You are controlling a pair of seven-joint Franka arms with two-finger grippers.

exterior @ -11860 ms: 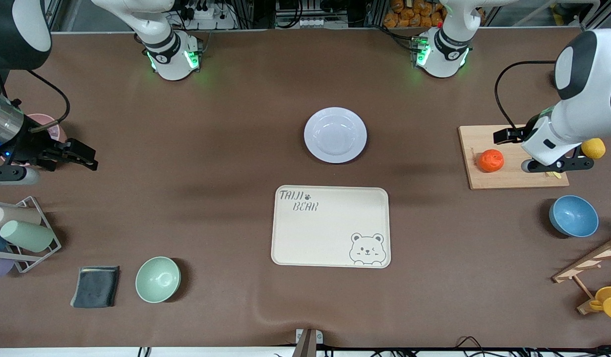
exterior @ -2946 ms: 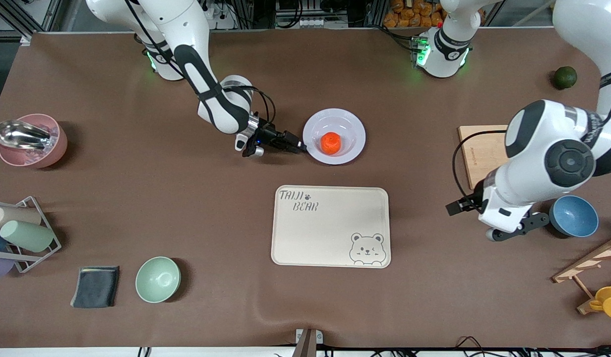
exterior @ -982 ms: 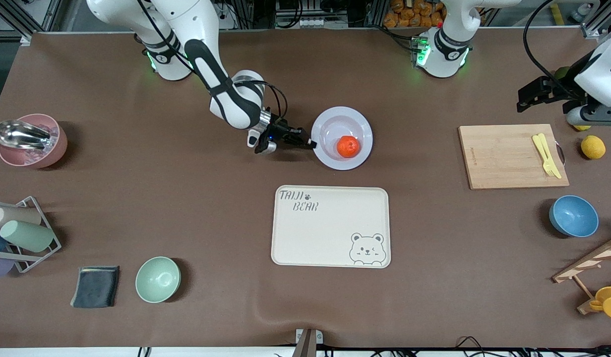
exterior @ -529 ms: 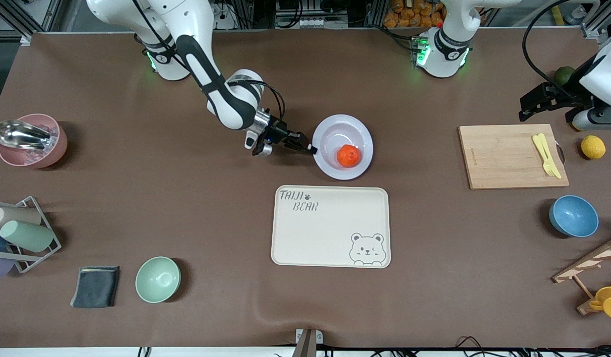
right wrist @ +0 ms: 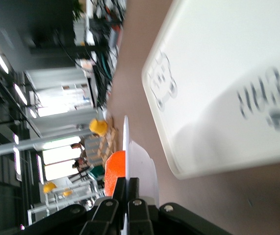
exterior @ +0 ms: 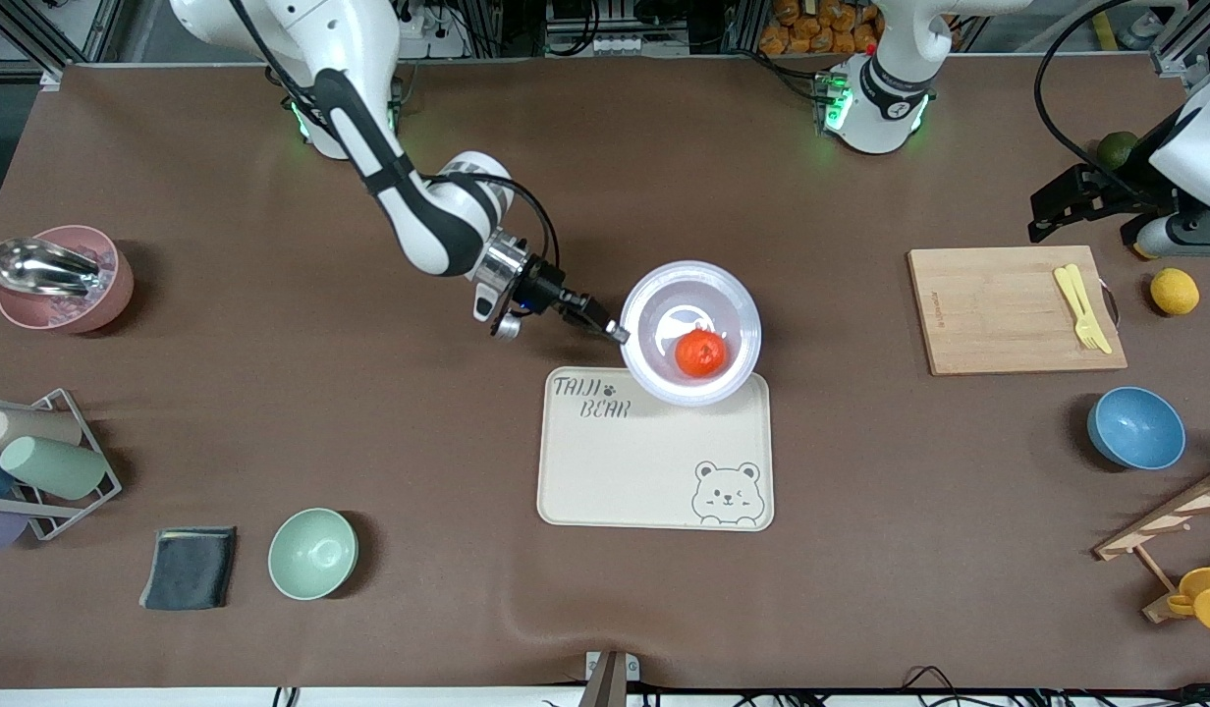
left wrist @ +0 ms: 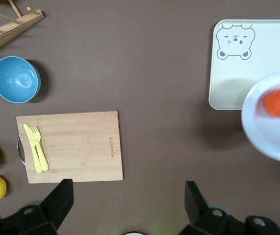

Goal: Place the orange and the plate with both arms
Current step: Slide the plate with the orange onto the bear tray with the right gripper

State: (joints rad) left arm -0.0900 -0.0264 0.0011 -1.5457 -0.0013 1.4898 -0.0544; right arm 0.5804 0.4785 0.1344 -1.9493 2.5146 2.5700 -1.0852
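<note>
Brown bench (exterior: 271,412): my right gripper (exterior: 613,332) clenches the plate (exterior: 664,383) rim, carrying the orange (exterior: 701,353) over the tray (exterior: 654,471); left gripper (exterior: 1081,196) waits, fingers released.

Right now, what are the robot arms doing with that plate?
The right claw is shut on the rim of the plate and holds it up over the edge of the cream tray. The orange sits on the plate. The left claw waits open above the table by the wooden board, holding nothing.
</note>
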